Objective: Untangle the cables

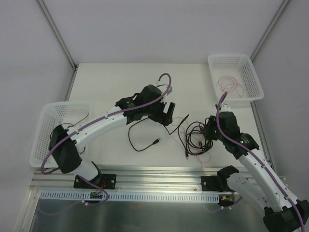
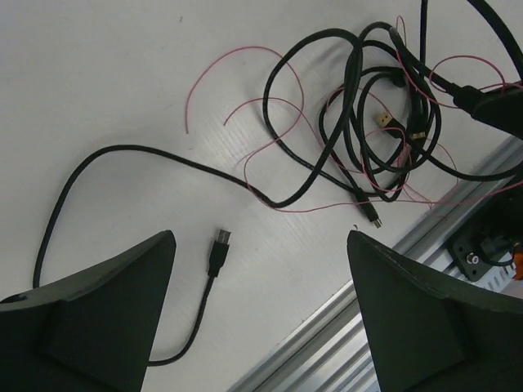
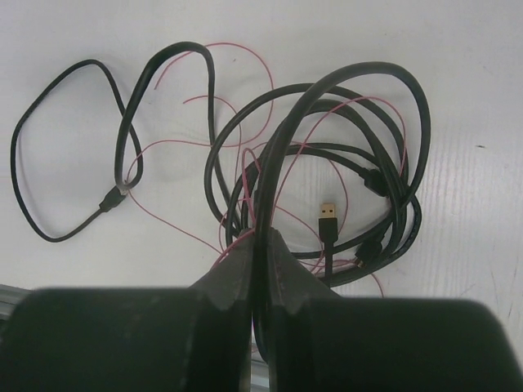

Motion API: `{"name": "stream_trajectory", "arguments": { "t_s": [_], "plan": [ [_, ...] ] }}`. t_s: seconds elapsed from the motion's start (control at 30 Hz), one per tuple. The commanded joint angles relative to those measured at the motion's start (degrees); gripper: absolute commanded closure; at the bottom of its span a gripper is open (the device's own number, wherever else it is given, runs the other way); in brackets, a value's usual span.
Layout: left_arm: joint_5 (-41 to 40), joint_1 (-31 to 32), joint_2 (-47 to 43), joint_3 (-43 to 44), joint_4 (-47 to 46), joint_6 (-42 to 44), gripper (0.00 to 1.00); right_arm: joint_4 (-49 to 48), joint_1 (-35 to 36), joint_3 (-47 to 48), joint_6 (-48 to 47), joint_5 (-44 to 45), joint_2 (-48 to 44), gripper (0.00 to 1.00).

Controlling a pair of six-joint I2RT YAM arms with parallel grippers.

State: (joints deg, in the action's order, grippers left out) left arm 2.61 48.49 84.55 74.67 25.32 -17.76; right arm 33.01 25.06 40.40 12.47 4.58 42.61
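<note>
Our right gripper [image 3: 260, 238] clamps the cables [image 1: 195, 136] near the table's [image 1: 120, 79] front edge. Our left gripper [image 2: 260, 269] gapes empty, just leftward.

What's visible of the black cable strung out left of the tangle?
The black cable is thin, round and rubbery-looking, and lies slack and flat on the white table. Its free end carries a small black plug with a metal tip, which lies clear of the rest. From there it bends in a wide open loop, then runs into the tangle, where its other end is lost. A red wire crosses it near the tangle.
</note>
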Motion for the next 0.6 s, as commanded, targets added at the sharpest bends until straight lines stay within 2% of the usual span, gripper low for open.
{"name": "stream_trajectory", "arguments": {
  "t_s": [0.0, 0.17, 0.3, 0.37, 0.4, 0.43, 0.47, 0.5, 0.57],
  "plan": [
    [-0.9, 3.2, 9.3, 7.7, -1.8, 5.3, 0.15, -2.3, 0.9, -0.6, 1.6, -1.2, -0.9, 0.99],
    [-1.8, 6.0, 19.4, 14.4, -2.6, 8.1, 0.2, -3.4, 2.4, -1.0, 2.3, -1.4, -0.3, 0.99],
    [-2.3, 6.3, 25.6, 17.1, -3.7, 8.1, 0.31, -3.6, 3.7, -1.2, 2.8, -1.0, -0.2, 0.99],
    [-5.7, 6.3, 26.4, 17.3, -4.4, 7.8, 0.49, -3.5, 3.9, -1.6, 2.8, -0.8, -0.3, 0.99],
    [-6.9, 6.3, 26.1, 17.1, -4.6, 7.6, 0.61, -3.2, 3.9, -1.6, 2.7, -0.5, -0.6, 0.99],
    [-8.1, 6.3, 25.5, 16.9, -4.8, 7.7, 0.83, -3.0, 3.9, -1.8, 2.7, -0.2, -0.8, 0.99],
    [-10.8, 6.3, 24.6, 16.6, -4.8, 7.6, 0.94, -2.8, 3.9, -2.3, 2.6, 0.0, -0.9, 0.99],
    [-12.4, 6.3, 22.2, 16.2, -4.8, 7.9, 1.0, -2.7, 3.9, -2.6, 2.6, 0.6, -1.3, 0.99],
    [-17.2, 6.2, 19.2, 15.8, -4.6, 8.6, 1.0, -2.1, 4.0, -3.5, 2.6, 1.7, -2.3, 0.99]
  ]
}}
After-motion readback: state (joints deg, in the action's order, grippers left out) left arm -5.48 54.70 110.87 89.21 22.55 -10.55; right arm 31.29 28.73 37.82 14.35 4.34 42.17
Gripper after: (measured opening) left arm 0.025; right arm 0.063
